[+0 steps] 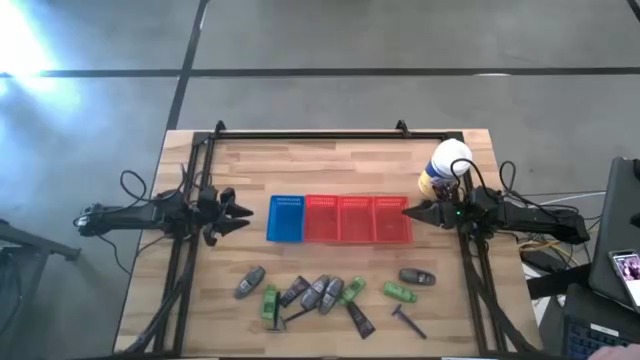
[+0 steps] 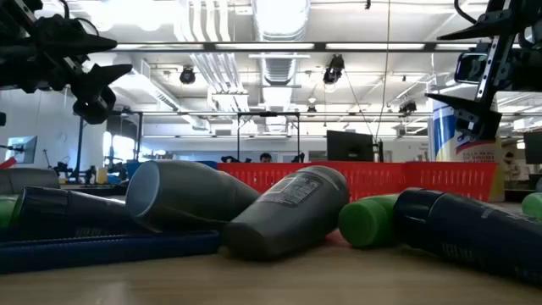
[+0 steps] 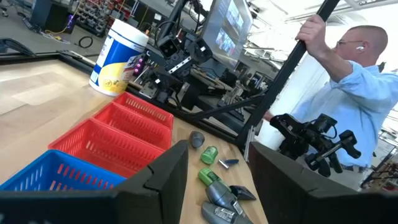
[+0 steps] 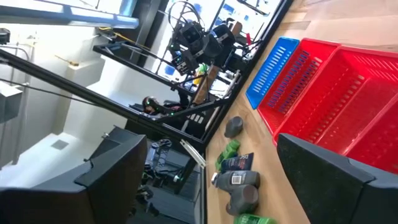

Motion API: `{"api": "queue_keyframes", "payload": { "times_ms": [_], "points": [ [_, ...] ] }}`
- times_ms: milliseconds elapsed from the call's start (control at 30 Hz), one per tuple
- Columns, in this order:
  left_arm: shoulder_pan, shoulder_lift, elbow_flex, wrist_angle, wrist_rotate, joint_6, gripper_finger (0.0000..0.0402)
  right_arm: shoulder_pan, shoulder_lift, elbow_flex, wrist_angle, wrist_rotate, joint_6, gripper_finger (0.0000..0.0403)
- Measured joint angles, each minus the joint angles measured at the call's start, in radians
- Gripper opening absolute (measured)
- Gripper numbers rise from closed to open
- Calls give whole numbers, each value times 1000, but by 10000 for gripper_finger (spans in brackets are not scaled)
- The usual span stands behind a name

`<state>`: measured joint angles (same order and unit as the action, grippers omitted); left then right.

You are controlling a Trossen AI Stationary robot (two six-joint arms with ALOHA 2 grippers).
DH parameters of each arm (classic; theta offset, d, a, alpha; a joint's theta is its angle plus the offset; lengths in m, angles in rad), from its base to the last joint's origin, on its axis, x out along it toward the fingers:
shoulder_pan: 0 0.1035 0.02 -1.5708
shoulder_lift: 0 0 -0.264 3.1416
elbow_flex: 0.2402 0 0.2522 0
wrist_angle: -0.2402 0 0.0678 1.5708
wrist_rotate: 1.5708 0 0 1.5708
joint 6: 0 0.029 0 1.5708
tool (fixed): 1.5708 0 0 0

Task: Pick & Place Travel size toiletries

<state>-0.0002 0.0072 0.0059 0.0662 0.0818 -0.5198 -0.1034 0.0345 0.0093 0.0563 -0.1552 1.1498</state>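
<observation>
High view: toiletries [image 1: 325,292] scattered near the table edge, well apart from left gripper [image 1: 243,213] and right gripper [image 1: 410,211], both spread open.

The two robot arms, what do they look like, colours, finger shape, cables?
Both arms are dark, nearly black. The left gripper and right gripper each end in two pointed fingers. Loose black cables loop beside each arm. In the wrist views the fingers appear as broad, flat, matte black wedges.
</observation>
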Motion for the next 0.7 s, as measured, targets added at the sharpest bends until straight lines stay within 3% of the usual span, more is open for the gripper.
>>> {"api": "queue_keyframes", "payload": {
  "times_ms": [567, 700],
  "points": [
    [0, 0, 0, 0, 0, 0, 174, 0, 0, 0, 0, 0, 0, 309],
    [0, 0, 0, 0, 0, 0, 174, 0, 0, 0, 5, 97, 78, 299]
  ]
}}
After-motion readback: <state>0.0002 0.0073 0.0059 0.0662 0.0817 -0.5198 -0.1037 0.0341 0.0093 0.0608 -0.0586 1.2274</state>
